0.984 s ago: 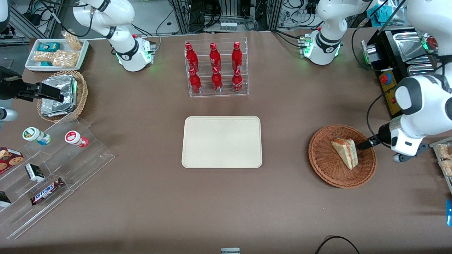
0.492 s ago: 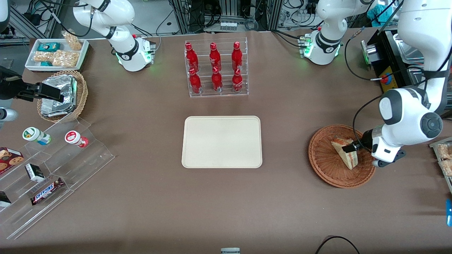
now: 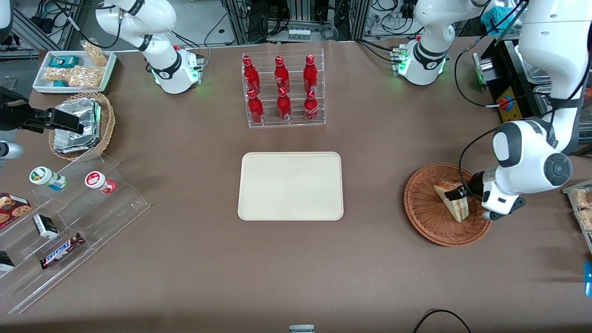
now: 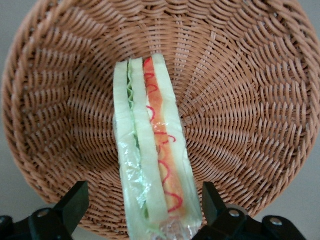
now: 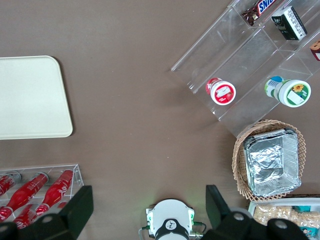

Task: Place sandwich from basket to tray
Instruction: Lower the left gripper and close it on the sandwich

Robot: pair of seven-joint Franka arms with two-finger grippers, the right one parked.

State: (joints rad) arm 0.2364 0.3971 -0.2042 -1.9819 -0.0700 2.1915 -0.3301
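Over the basket (image 4: 260, 125) centre, I'm straddling the sandwich (image 4: 152, 150) with my gripper (image 4: 142, 207) spread open; lowering gently over the bread faces.

Pincer (image 4: 142, 210) astride sandwich (image 4: 150, 160) in basket (image 4: 240, 100)

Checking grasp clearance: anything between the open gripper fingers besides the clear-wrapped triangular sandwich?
No. Left wrist view shows only the sandwich between the gripper fingers, over the reddish-brown wicker basket.

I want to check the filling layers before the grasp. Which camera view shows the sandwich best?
The left wrist view: the sandwich lies in the basket, green and red layers plain, between the open hand's fingers. The front view shows it small, partly covered by the hand. The right wrist view does not show it.
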